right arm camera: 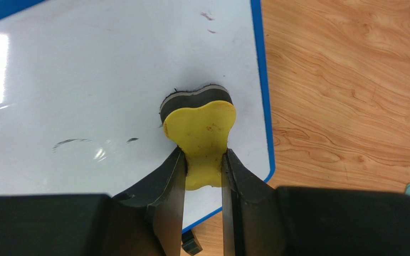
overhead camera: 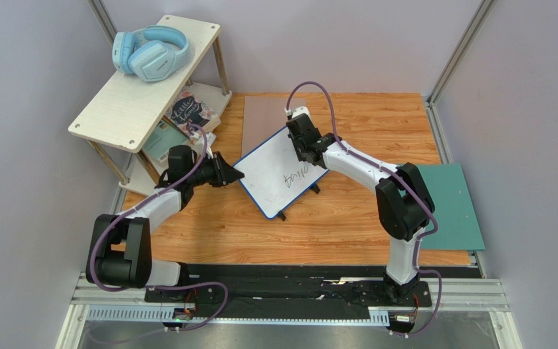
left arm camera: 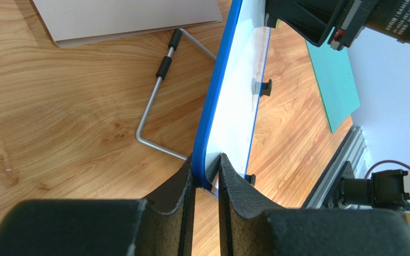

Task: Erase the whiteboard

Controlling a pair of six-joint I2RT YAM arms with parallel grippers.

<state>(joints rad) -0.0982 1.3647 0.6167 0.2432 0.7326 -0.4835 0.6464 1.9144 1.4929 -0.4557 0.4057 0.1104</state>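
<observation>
The whiteboard (overhead camera: pixel 278 174) is a glossy white board with a blue rim, lying turned at an angle in the middle of the wooden table, with black handwriting on its right half. My left gripper (overhead camera: pixel 232 172) is shut on the board's left edge; in the left wrist view the blue rim (left arm camera: pixel 208 122) runs up from between the pads of that gripper (left arm camera: pixel 207 173). My right gripper (right arm camera: pixel 203 154) is shut on a yellow eraser (right arm camera: pixel 202 128) whose dark felt face presses on the whiteboard (right arm camera: pixel 84 80). Faint black marks show to the eraser's left. In the top view this gripper (overhead camera: pixel 301 149) is over the board's upper right part.
A grey-brown mat (overhead camera: pixel 264 120) lies behind the board and a green mat (overhead camera: pixel 453 207) at the table's right edge. A tilted white shelf (overhead camera: pixel 144 80) with blue headphones (overhead camera: pixel 151 52) and books stands at the back left. The board's wire stand (left arm camera: pixel 156 96) rests on the wood.
</observation>
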